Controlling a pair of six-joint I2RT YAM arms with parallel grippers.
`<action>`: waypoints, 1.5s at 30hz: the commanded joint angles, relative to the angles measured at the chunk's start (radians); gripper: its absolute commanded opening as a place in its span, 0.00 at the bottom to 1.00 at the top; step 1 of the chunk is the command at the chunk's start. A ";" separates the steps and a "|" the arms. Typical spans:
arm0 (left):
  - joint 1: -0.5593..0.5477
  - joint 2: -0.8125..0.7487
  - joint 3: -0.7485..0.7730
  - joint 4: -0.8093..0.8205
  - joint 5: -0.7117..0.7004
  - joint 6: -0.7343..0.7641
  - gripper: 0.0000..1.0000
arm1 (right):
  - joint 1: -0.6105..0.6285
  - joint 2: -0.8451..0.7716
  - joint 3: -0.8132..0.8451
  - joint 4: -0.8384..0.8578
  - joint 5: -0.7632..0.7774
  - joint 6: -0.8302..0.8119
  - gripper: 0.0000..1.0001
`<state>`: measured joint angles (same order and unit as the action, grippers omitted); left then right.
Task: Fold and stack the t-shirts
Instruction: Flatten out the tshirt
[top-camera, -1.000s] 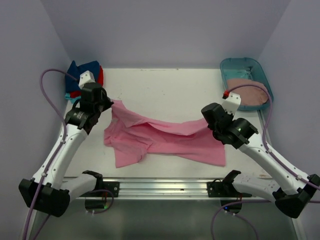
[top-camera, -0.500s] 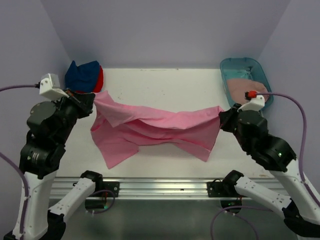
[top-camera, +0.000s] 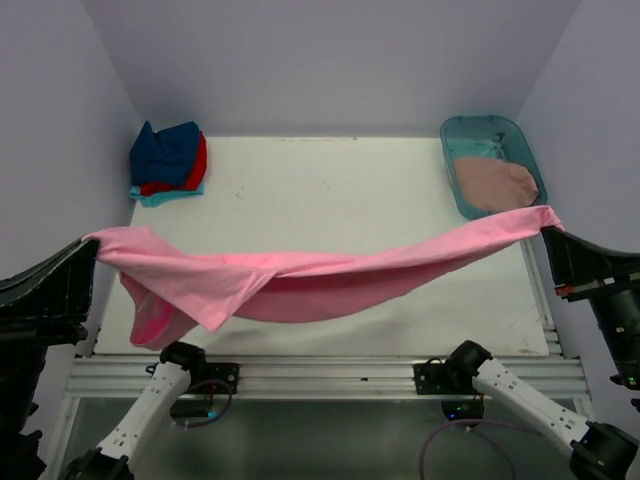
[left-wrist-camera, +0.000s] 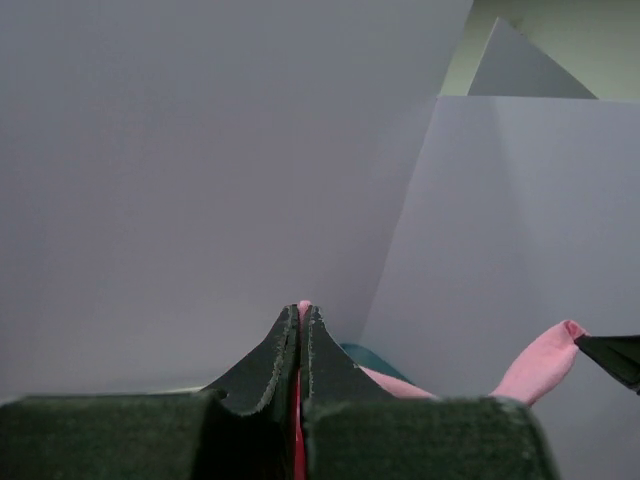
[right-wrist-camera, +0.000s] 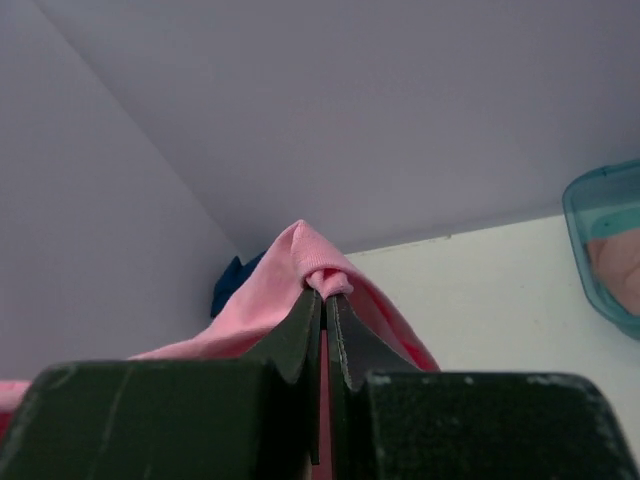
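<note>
The bright pink t-shirt (top-camera: 300, 285) hangs stretched in the air across the table, sagging in the middle. My left gripper (top-camera: 92, 242) is shut on its left end, raised high at the left edge of the top view; in the left wrist view (left-wrist-camera: 301, 312) pink cloth shows between the closed jaws. My right gripper (top-camera: 548, 222) is shut on its right end; the right wrist view (right-wrist-camera: 324, 292) shows the pink cloth (right-wrist-camera: 290, 275) bunched at the tips. A dusty rose t-shirt (top-camera: 494, 183) lies in the teal tub (top-camera: 460, 135). Navy, red and turquoise shirts (top-camera: 168, 158) sit stacked at the back left.
The white table (top-camera: 340, 185) lies below the hanging shirt. Lavender walls close in the back and both sides. A metal rail (top-camera: 320, 375) runs along the near edge with both arm bases.
Both grippers have risen and moved apart toward the sides. The pink shirt has been lifted off the table and pulled out lengthwise into a hanging band.
</note>
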<state>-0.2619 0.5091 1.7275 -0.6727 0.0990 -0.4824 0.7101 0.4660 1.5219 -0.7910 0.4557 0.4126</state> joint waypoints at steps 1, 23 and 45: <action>0.019 0.065 -0.083 0.051 0.084 0.070 0.00 | -0.006 0.124 0.023 -0.071 0.110 -0.046 0.00; 0.033 0.071 -0.330 0.203 0.231 0.154 0.00 | -0.006 0.239 -0.109 0.105 -0.222 -0.078 0.00; 0.081 0.360 -0.511 0.222 -0.138 0.076 0.00 | -0.006 0.617 0.037 -0.125 0.259 -0.023 0.00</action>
<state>-0.1902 0.7597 1.3094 -0.3946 0.2726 -0.4240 0.7055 0.9085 1.5799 -0.8555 0.5186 0.3656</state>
